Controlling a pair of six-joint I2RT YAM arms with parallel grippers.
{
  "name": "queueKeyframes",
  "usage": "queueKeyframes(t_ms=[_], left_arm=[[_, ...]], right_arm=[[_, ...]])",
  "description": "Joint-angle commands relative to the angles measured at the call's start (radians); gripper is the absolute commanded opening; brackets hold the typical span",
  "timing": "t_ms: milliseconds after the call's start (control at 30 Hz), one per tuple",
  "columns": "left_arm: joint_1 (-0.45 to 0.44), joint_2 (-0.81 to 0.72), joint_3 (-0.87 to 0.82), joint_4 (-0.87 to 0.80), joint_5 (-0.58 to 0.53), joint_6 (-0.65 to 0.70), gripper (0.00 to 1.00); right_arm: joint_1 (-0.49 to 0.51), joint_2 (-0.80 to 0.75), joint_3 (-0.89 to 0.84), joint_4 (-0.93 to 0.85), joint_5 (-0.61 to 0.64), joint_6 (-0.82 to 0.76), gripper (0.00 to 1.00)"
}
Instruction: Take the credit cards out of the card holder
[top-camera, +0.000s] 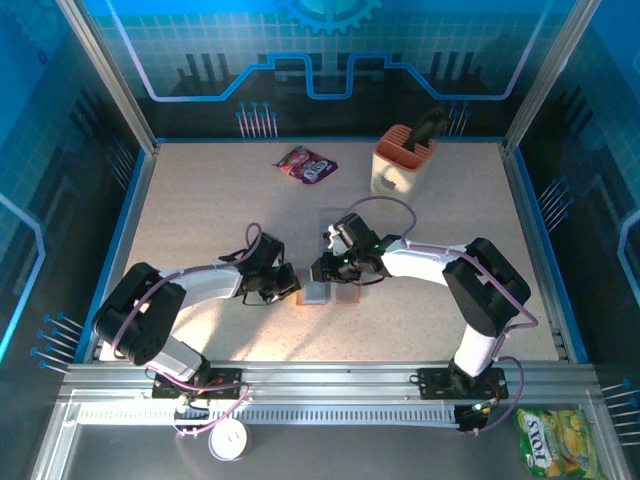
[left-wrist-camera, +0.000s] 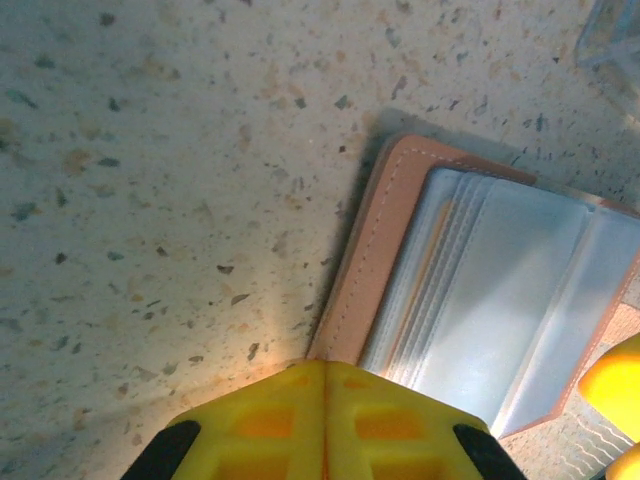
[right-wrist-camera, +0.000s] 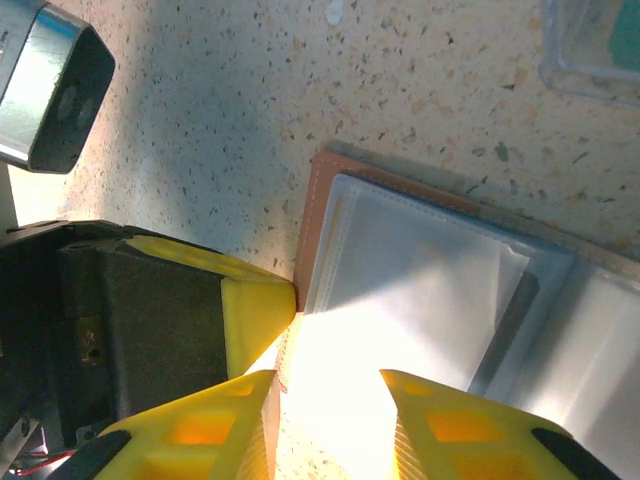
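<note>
The card holder (top-camera: 330, 293) lies open and flat between the left jaws and the right jaws, with its grey-blue pockets (left-wrist-camera: 500, 290) facing up. The left jaws are closed, tips together at its tan border (left-wrist-camera: 370, 250); I cannot tell whether they pinch the leather. The right jaws stand apart, with the holder's edge just ahead of their gap under bright glare. Far beyond both jaws, a purple packet (top-camera: 306, 165) and a peach caddy (top-camera: 402, 160) sit on the speckled surface (top-camera: 200, 200).

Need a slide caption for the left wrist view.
Left gripper, fingers closed together, meets the tan edge of the open card holder lying on the speckled table.
</note>
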Motion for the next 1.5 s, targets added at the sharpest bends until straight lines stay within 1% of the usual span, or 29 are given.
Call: queueKeyframes(t_ms=[0, 200, 867, 1133, 1467], left_arm=[[0.005, -0.007, -0.022, -0.009, -0.006, -0.008, 0.08], [0.005, -0.003, -0.025, -0.006, -0.005, -0.008, 0.08], [0.004, 0.013, -0.025, -0.003, -0.007, -0.009, 0.09], [0.006, 0.015, -0.027, -0.003, -0.004, -0.007, 0.09], [0.006, 0.023, -0.022, 0.001, -0.002, -0.008, 0.09]], right_arm=[[0.012, 0.013, 0.025, -0.008, -0.025, 0.018, 0.35], [0.011, 0.023, 0.027, -0.025, -0.018, 0.023, 0.38], [0.008, 0.085, 0.048, -0.050, -0.047, 0.034, 0.40], [0.000, 0.042, 0.040, -0.111, 0.021, 0.011, 0.40], [-0.033, 0.017, -0.001, -0.109, 0.006, -0.004, 0.40]])
